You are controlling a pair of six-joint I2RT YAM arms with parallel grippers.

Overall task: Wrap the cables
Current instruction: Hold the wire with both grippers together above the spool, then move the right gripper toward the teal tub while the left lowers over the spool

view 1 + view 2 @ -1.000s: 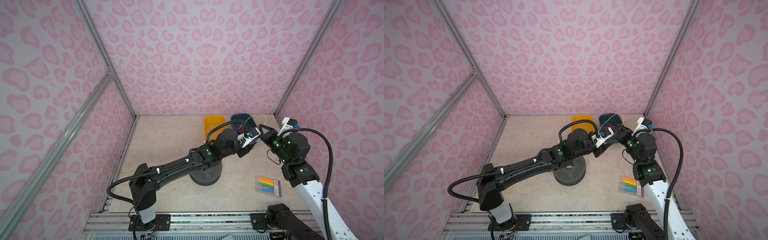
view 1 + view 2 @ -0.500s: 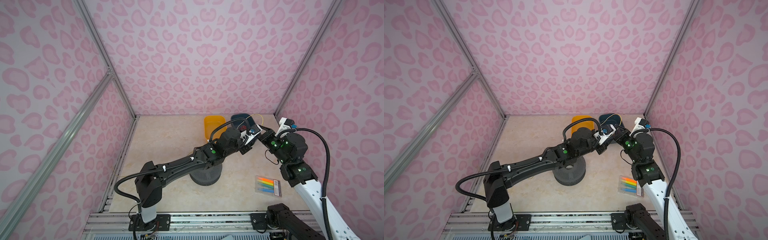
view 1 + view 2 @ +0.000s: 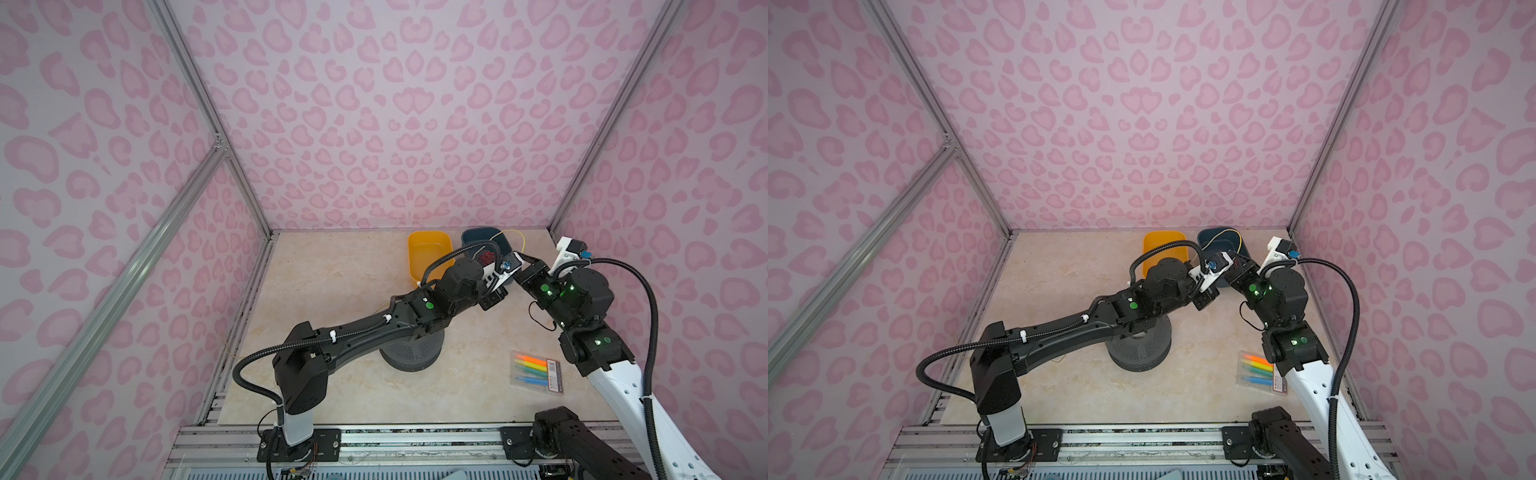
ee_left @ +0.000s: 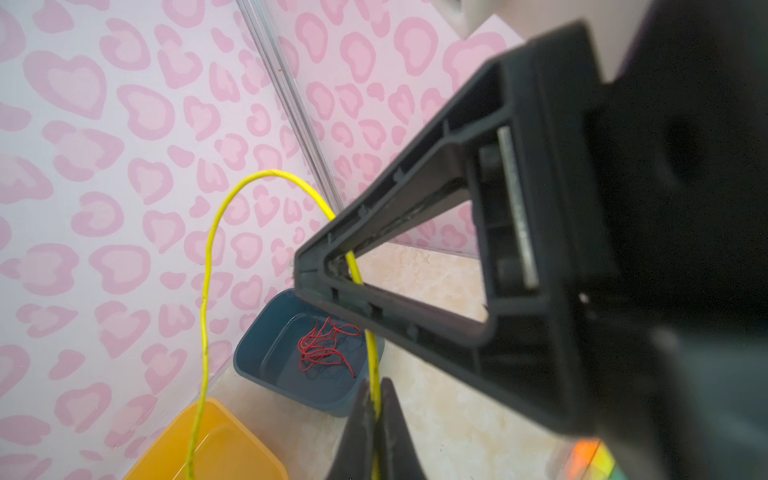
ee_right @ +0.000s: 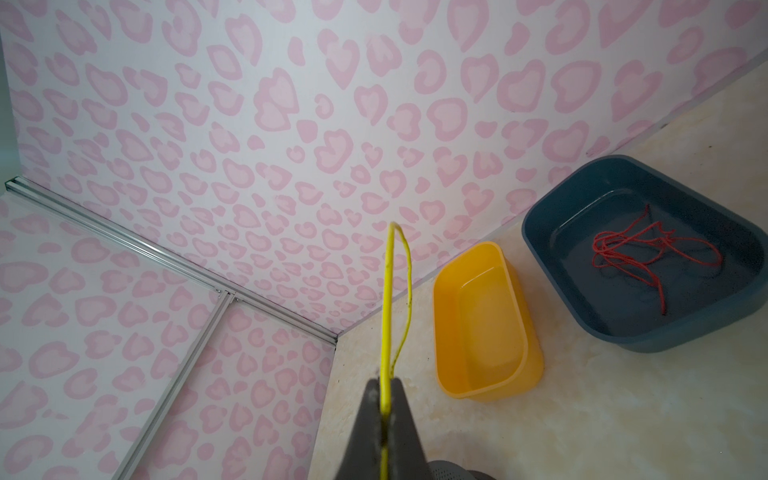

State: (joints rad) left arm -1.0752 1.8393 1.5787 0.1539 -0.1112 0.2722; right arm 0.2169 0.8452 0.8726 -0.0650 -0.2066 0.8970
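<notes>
Hidden, cropped and blurred parts.
In both top views the yellow wire (image 3: 509, 231) shows only as a faint arc above the blue bin (image 3: 471, 240) at one o'clock; the arms hide where it is gripped. Left wrist view: right gripper (image 4: 320, 268) blurred, left gripper (image 4: 375, 411) cropped by the edge.

We get soft, even, bright light from above; shadows on the floor (image 3: 332, 299) are faint. Both top views stretch the walls (image 3: 83, 208) toward the edges. Wrist views blur the nearest fingers (image 5: 403, 436) and wire (image 5: 386, 316); the blue bin (image 5: 623, 332) is sharp.
</notes>
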